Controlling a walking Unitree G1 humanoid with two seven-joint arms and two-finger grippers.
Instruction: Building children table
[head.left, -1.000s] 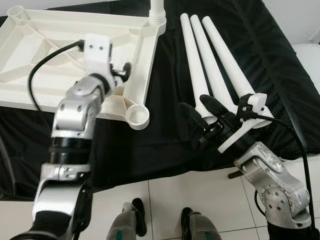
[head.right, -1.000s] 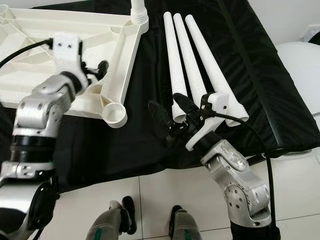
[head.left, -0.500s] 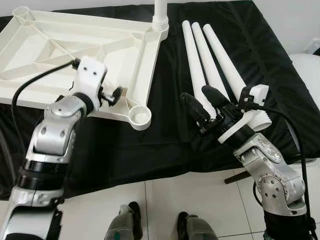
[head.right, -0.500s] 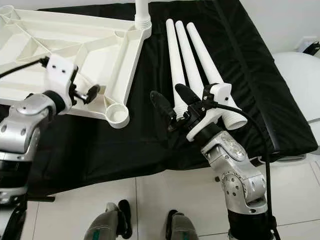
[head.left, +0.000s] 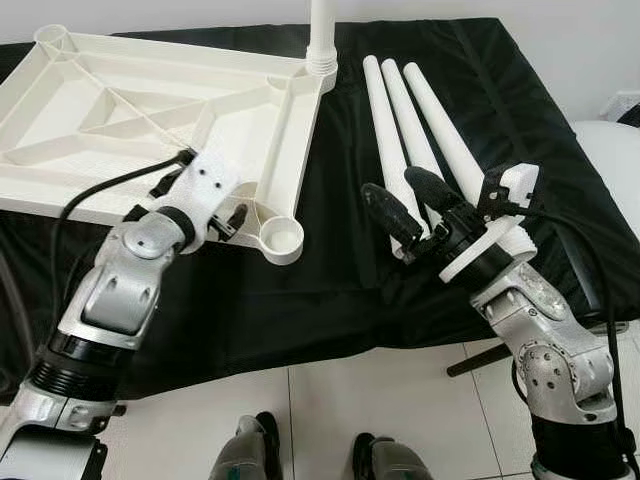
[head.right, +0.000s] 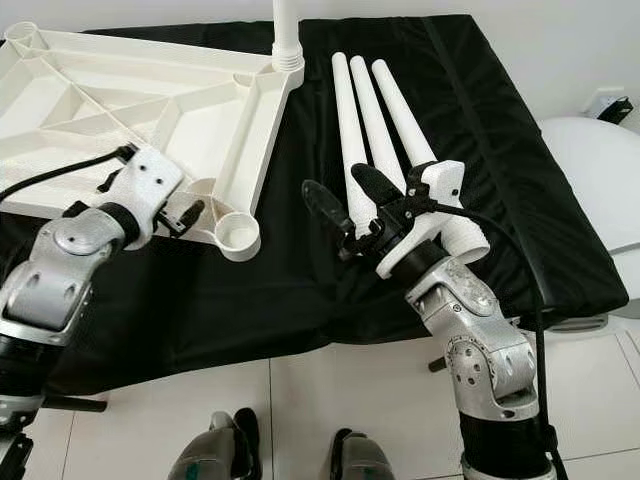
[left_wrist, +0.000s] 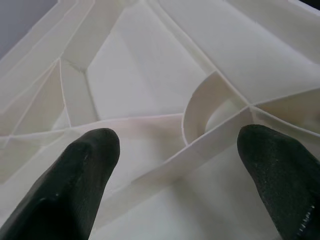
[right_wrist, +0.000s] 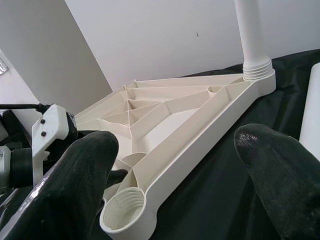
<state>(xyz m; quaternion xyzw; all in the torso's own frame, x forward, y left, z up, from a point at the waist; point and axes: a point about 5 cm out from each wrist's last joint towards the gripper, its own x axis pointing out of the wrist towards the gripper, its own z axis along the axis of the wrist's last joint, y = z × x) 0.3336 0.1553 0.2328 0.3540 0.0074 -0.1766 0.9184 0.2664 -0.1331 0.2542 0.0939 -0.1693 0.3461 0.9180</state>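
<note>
— Surface first: what does everything lie on?

— Black cloth (head.left: 470, 90) covers a low platform, and past its near edge the floor (head.left: 330, 410) is pale tile with dark grout. A white wall (head.right: 560, 40) rises behind, and a rounded white object (head.right: 590, 170) sits off the cloth's right side.

— And the table parts?

— The white tabletop (head.left: 130, 120) lies upside down on the cloth's left half, ribs showing, one leg (head.left: 322, 30) standing upright in its far right corner socket. The near right socket (head.left: 281, 235) is empty. Three loose legs (head.left: 420, 140) lie side by side just right of the tabletop.

— The grippers?

— The left gripper (head.left: 228, 218) sits at the tabletop's near edge beside the empty socket, its fingers spread apart over the ribs, clasping nothing. The right gripper (head.left: 410, 200) hovers over the near ends of the loose legs, fingers wide apart, nothing between them.
</note>
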